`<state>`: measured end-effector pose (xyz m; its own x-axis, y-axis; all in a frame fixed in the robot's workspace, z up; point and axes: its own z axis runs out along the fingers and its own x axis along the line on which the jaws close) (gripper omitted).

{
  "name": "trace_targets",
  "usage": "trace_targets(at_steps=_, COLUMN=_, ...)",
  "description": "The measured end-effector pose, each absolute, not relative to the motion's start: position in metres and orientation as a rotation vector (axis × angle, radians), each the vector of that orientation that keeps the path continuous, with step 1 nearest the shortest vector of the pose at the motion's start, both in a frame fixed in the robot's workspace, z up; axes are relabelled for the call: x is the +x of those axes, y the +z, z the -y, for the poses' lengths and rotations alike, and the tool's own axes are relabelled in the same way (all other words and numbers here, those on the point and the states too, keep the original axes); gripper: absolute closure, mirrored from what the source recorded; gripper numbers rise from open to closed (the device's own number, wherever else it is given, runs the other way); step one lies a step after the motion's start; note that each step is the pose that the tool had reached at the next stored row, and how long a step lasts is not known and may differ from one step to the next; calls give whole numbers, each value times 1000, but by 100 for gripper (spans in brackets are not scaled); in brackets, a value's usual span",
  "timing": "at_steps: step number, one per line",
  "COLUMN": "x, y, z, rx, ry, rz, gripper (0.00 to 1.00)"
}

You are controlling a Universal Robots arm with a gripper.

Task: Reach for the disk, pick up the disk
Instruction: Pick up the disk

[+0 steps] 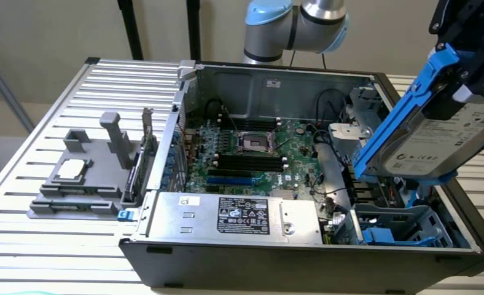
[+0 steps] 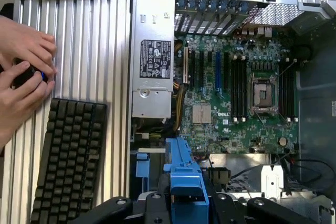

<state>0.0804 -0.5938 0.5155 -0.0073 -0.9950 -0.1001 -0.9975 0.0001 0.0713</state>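
Arm pose: Universal Robots arm (image 1: pixel 295 27) comes in behind the open computer case (image 1: pixel 308 258); elbow joints visible, upper links cut off by the frame edge.
End effector: black end effector (image 1: pixel 472 46) at the exterior view's upper right, raised above the case; top part cut off. In the wrist view its black fingers (image 2: pixel 157 208) sit either side of the blue frame.
Grip state: pinching the disk by its blue carrier frame, fingers pressed against it.
Disk: disk (image 1: pixel 438 138) hangs directly below the end effector, tilted, label side facing the camera, lifted clear of the case; in the wrist view its blue edge (image 2: pixel 184 182) runs between the fingers.
Drive cage: blue-grey cage (image 1: pixel 402 224) below the held disk, inside the case corner.
Motherboard: green board (image 1: pixel 254 153) well below the end effector, toward the exterior view's left of it.
Power supply: silver box (image 1: pixel 234 215) at the case's near edge.
Grey tray: on the bench (image 1: pixel 29 203), well apart from the end effector; holds a small square chip (image 1: pixel 70 169).
Other: a person's hands (image 2: pixel 21 72) and a black keyboard (image 2: pixel 68 161) on the bench; what the hands hold is hard to make out.
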Motion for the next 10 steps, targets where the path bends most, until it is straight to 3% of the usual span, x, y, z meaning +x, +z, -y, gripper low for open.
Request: trace_targets(at_steps=10, x=101, y=505, z=606, rx=-2197, ry=183, rz=-2204, gripper=67)
